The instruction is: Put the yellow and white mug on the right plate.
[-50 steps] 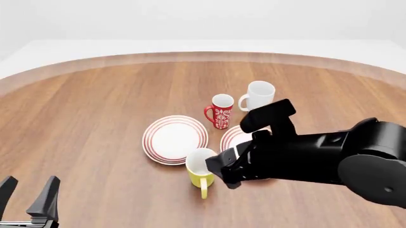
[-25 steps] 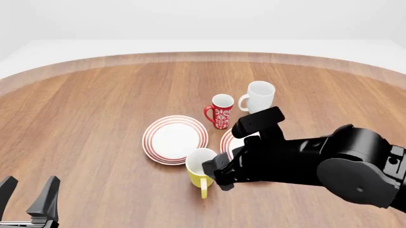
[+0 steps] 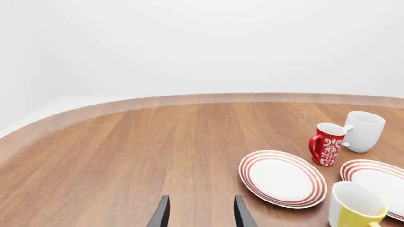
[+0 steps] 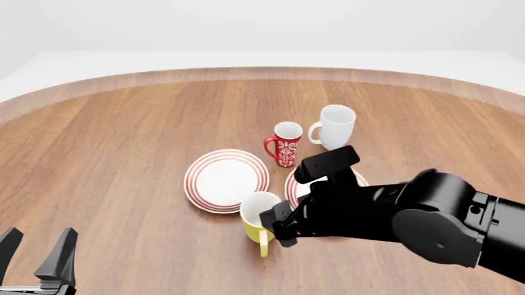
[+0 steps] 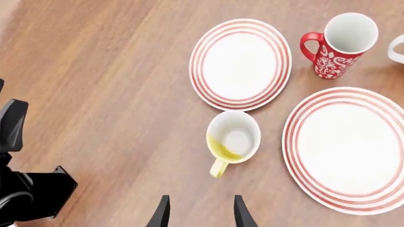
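Yellow and white mug [image 5: 232, 142], a smooth upright cylinder, stands on the wood-grain table [image 4: 123, 153] between the two plates, touching neither. Largest is the round table, then the right plate [image 5: 347, 149], flat, glossy white with thin red rings, and its twin the left plate [image 5: 240, 64]. Right gripper [image 5: 197, 215] hangs above the mug, dark fingers apart, empty. Left gripper [image 4: 37, 255] sits parted near the table edge.
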Motion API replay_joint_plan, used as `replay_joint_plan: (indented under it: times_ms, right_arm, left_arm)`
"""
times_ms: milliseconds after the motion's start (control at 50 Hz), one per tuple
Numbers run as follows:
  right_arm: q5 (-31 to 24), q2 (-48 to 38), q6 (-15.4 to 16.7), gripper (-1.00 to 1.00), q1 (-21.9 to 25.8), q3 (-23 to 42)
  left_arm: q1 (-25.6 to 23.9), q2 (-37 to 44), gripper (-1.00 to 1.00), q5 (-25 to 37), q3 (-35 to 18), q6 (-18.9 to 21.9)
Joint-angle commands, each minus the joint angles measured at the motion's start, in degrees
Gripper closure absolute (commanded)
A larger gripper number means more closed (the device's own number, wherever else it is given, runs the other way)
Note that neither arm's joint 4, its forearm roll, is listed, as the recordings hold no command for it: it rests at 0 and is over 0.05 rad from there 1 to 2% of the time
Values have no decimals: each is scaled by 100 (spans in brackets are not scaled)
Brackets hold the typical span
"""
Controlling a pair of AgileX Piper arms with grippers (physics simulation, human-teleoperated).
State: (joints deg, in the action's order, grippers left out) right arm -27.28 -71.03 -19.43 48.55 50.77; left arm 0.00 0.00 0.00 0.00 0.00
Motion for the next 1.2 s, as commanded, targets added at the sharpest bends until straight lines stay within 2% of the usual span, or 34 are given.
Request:
replay_joint_plan:
  times_ms: [20,1200]
  right_arm:
    - [176,-134,-8,-100,-52,-64]
    - [1055,-1083,63,-100,-132,-176]
  left_arm:
    - [0,0,-100,0,0,0]
    - [0,0,-100,0,0,0]
